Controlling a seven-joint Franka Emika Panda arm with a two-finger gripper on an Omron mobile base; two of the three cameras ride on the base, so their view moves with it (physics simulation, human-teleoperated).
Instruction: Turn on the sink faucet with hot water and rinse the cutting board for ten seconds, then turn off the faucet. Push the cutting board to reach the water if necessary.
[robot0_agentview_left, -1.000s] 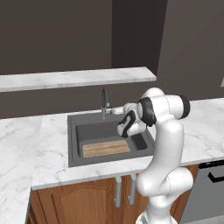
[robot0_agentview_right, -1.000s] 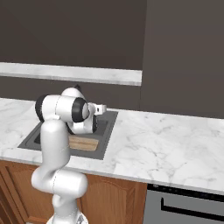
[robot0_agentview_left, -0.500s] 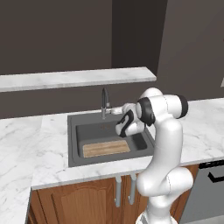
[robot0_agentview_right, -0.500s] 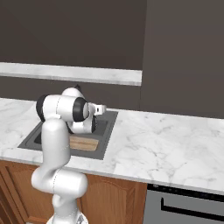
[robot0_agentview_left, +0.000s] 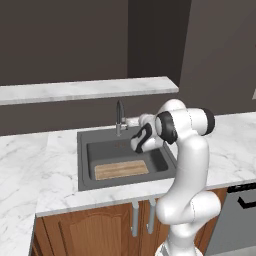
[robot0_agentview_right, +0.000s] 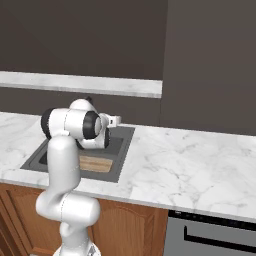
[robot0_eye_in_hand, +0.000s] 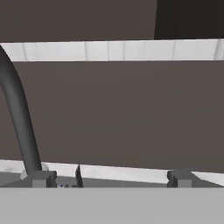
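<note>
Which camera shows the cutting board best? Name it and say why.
The left base view: the whole cutting board lies flat in the sink, unobstructed, toward the basin's front. In the right base view, only a strip of it shows beside the arm. The hand view looks at the faucet and back wall instead.

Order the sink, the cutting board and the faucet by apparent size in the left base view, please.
1. sink, largest.
2. cutting board.
3. faucet, smallest; it stands farther back, so this ranking is less sure.
</note>
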